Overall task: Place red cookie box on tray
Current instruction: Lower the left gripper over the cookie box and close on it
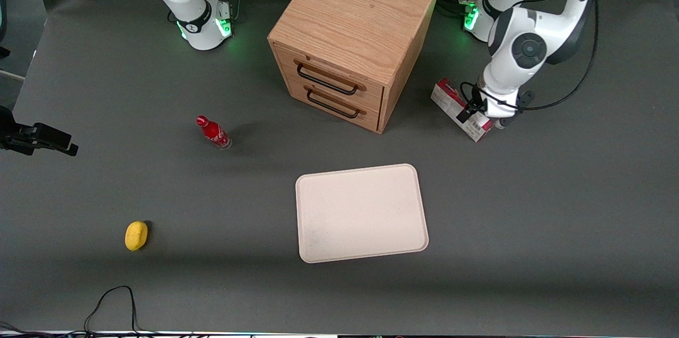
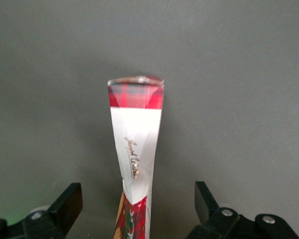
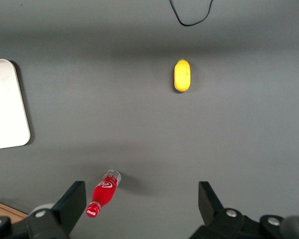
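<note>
The task is at its early stage, by my reading: nothing has been lifted yet and the tray [image 1: 362, 213] carries nothing. The box [image 1: 460, 110] lies on the tabletop [image 1: 557, 210] toward the working arm's end, beside the wooden cabinet [image 1: 354, 35] and farther from the front camera than the tray, with bare tabletop between the two. The end effector [image 1: 490, 118] hangs right over the box, at the box's end nearer the front camera. In the wrist view its two fingers [image 2: 67, 204] stand wide apart, one on each side of the narrow carton [image 2: 136, 149], with clear gaps to both; the carton's white and red tartan face runs straight out between them, so the alignment for a grasp across the narrow width looks good. Whether the fingertips have reached the level of the box's sides I cannot tell. Still to do, as I judge it: close on the box, lift it clear, carry it nearer the front camera and toward the parked arm's end, and set it down inside the tray's rim. A small red bottle [image 1: 214, 132] and a yellow object [image 1: 136, 235] lie well apart from this, toward the parked arm's end, out of the likely path.
</note>
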